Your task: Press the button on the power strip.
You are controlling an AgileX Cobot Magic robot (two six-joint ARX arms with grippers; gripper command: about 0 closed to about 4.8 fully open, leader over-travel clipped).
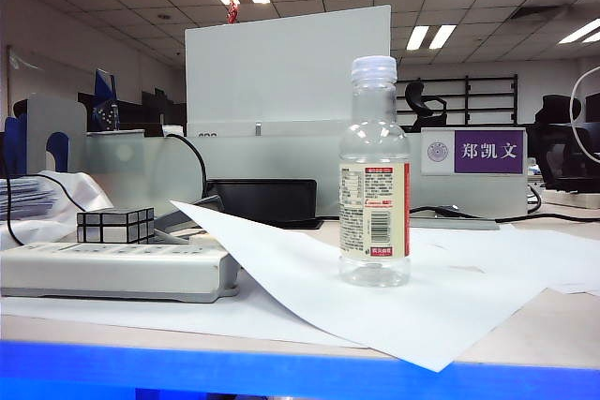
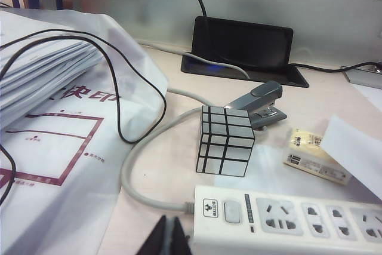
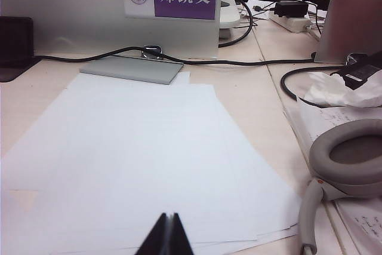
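The left gripper [image 2: 171, 237] is being held pinched closed and empty beside the power strip [image 2: 286, 219], so its tip can poke the button [image 2: 231, 212]. The right gripper [image 3: 168, 235] is being kept closed and empty over paper [image 3: 137, 147].

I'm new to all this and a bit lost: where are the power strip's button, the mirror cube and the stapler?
Grey oval button on the off-white power strip [image 2: 231, 211], left wrist view: its centre.
Small silver mirror cube [image 2: 225, 140], left wrist view: front face.
Grey metal stapler [image 2: 260, 100], left wrist view: top arm.
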